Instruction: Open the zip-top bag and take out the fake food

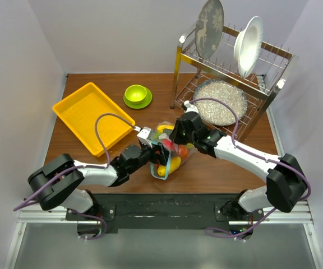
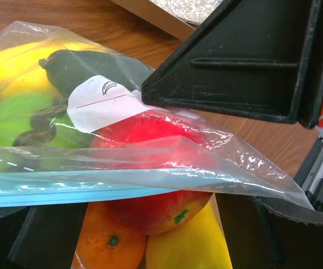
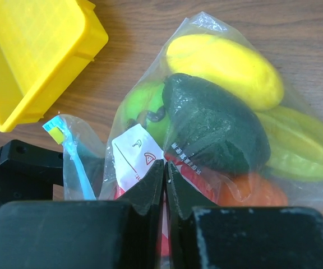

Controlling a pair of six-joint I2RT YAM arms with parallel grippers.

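The zip-top bag (image 1: pixel 175 157) lies at the table's near middle, between my two grippers, its teal zip strip (image 2: pixel 49 190) spread open. The fake food is inside: a red apple (image 2: pixel 156 213), an orange (image 2: pixel 108 241), a yellow fruit (image 2: pixel 189 249), a dark avocado (image 3: pixel 212 123) and a lemon (image 3: pixel 223 64). My right gripper (image 3: pixel 165 168) is shut, pinching the bag's clear plastic by its white label; it also shows in the top view (image 1: pixel 178 136). My left gripper (image 1: pixel 152 150) is at the bag's mouth, its left finger (image 2: pixel 49 241) beside the orange, jaws apart with fruit between them.
A yellow tray (image 1: pixel 91 115) stands at the back left, close to the bag. A lime-green bowl on a saucer (image 1: pixel 137 95) is behind the bag. A dish rack (image 1: pixel 234 73) with plates and a speckled pan (image 1: pixel 220 102) fills the back right.
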